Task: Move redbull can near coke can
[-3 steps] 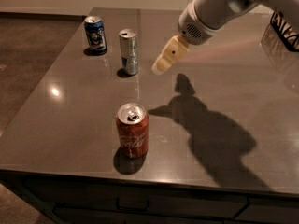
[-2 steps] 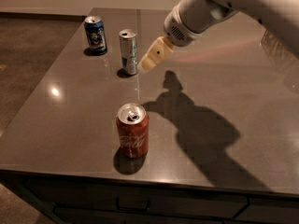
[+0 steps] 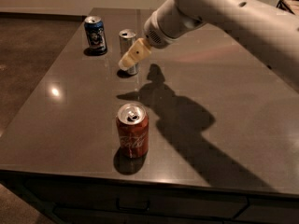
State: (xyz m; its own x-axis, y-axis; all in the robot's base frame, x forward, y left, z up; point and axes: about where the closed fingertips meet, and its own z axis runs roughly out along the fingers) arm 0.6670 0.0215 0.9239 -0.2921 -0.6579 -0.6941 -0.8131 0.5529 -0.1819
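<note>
The redbull can (image 3: 127, 44), slim and silver with blue markings, stands upright at the back left of the dark table (image 3: 233, 101). The coke can (image 3: 132, 130), red with white script and a silver top, stands upright near the table's front edge. My gripper (image 3: 129, 59) reaches in from the upper right on a white arm, its tan tip right in front of the redbull can and overlapping its lower part. I cannot tell whether it touches the can.
A wider dark blue can (image 3: 95, 35) stands at the back left, to the left of the redbull can. The arm's shadow (image 3: 177, 120) falls across the table's middle. A dark object (image 3: 288, 4) sits at the far right edge.
The arm has swung left across the table, and the gripper has moved from right of the redbull can to directly in front of it. The cans have not moved.
</note>
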